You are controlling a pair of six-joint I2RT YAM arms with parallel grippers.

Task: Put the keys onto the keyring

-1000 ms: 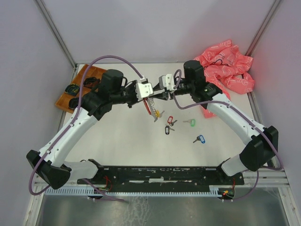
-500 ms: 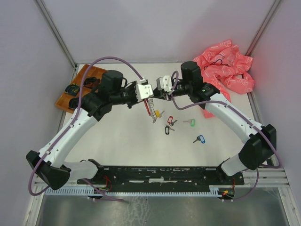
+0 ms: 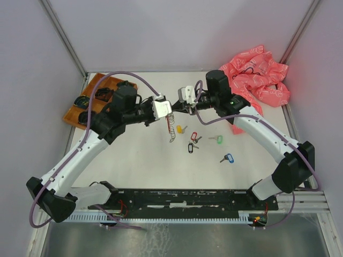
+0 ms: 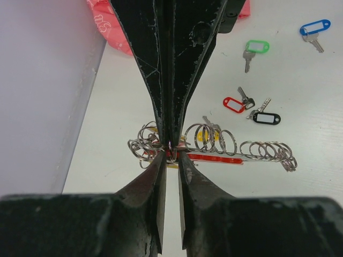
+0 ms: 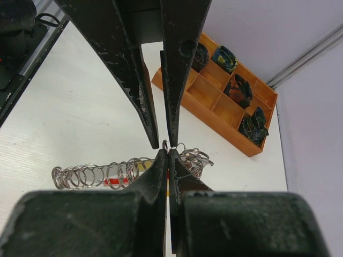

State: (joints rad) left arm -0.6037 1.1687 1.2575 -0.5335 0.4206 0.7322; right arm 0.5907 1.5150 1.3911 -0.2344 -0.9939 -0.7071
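I have the right hand closed tight on one small ring at the head of the keyring, so the whole cluster is held up between the two arms where the other can work on it. The left hand faces it tip to tip, parted only a sliver around the same spot, and I judge it isn't clamping anything. From that pinch the keyring trails toward the arms' bases: thin, shiny wire loops linked like a loose spring, with a slim red strip running along them. It looks to hang free, though I can't tell if its far end touches the counter. The keys lie loose on the counter below, none threaded yet. They have flat silver blades and glossy oblong plastic tags in red, dark, green and blue, plus a yellow one half hidden behind the loops.
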